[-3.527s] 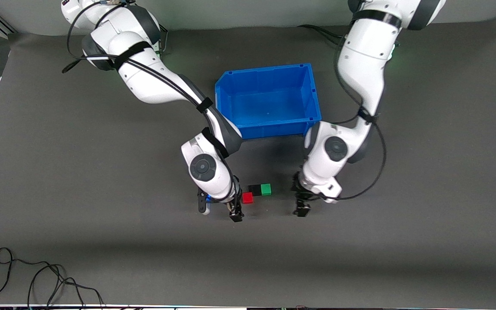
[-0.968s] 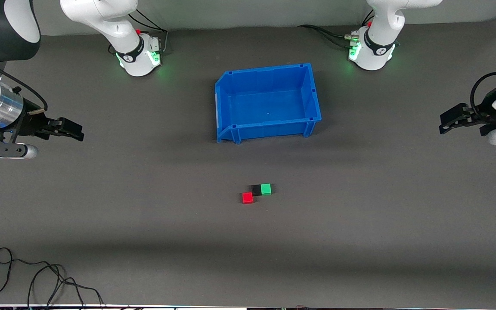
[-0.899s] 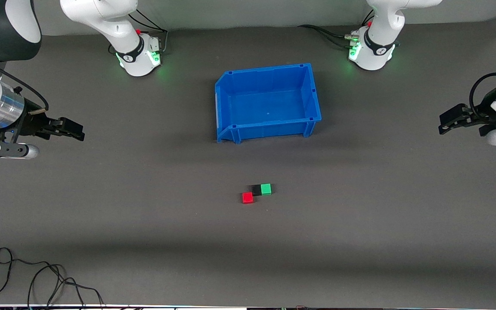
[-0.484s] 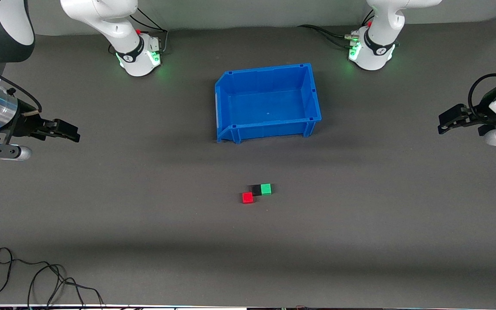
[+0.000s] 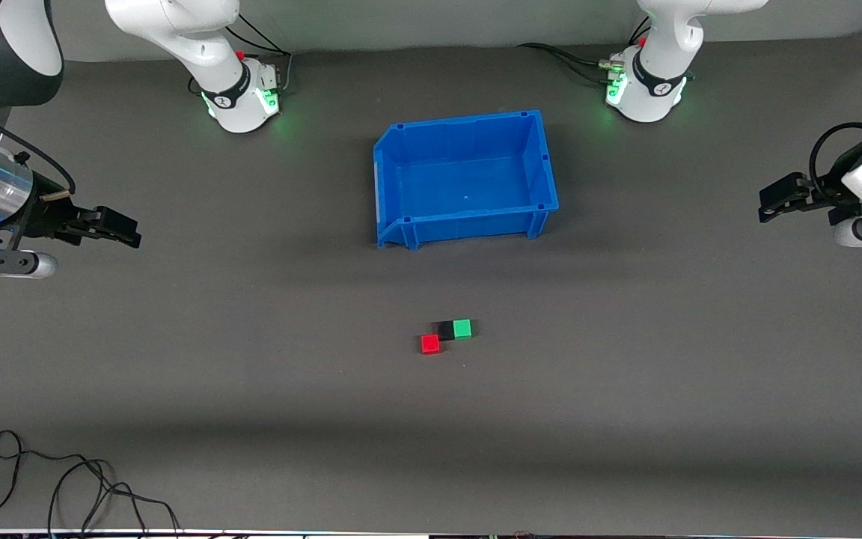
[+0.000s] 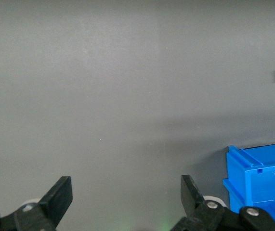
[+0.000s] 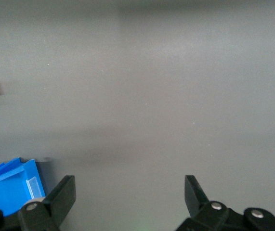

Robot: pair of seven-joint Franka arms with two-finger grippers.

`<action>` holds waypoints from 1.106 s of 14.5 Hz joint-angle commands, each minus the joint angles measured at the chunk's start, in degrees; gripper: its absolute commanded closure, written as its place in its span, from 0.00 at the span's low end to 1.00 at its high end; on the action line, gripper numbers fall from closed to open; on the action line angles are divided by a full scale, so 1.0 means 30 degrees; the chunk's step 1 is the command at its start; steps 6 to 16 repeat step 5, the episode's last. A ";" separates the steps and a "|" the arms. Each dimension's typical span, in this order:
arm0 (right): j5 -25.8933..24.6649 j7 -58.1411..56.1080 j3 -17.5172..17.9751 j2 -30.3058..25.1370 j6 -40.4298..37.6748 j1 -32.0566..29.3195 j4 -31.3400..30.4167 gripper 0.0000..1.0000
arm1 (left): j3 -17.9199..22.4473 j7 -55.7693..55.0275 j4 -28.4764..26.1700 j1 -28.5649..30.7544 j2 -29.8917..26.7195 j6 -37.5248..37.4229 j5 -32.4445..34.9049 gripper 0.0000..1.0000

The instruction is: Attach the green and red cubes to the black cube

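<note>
- Green cube [image 5: 462, 329] touches the black cube [image 5: 444, 329] side-on, while the red cube [image 5: 430, 343] meets only its corner (nearer the camera than the blue bin [image 5: 382, 161]).
- Left gripper [image 5: 774, 203] and right gripper [image 5: 118, 229] wait, spread and empty, at the mat's ends; realigning red looks next.

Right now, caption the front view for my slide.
Red cube and green cube touching the black cube; both arms pulled aside.

mat [image 5: 251, 359] open round cubes [image 5: 446, 335] | blue bin [image 5: 401, 232] farther back
</note>
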 commanded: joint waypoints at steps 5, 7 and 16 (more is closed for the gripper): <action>-0.0197 -0.0292 0.0185 -0.0408 0.0160 -0.0164 -0.0256 0.00 | -0.0215 0.0321 -0.0128 0.0161 -0.0356 -0.0270 0.0447 0.00; -0.0197 -0.0292 0.0185 -0.0408 0.0160 -0.0164 -0.0256 0.00 | -0.0215 0.0321 -0.0128 0.0161 -0.0356 -0.0270 0.0447 0.00; -0.0197 -0.0292 0.0185 -0.0408 0.0160 -0.0164 -0.0256 0.00 | -0.0215 0.0321 -0.0128 0.0161 -0.0356 -0.0270 0.0447 0.00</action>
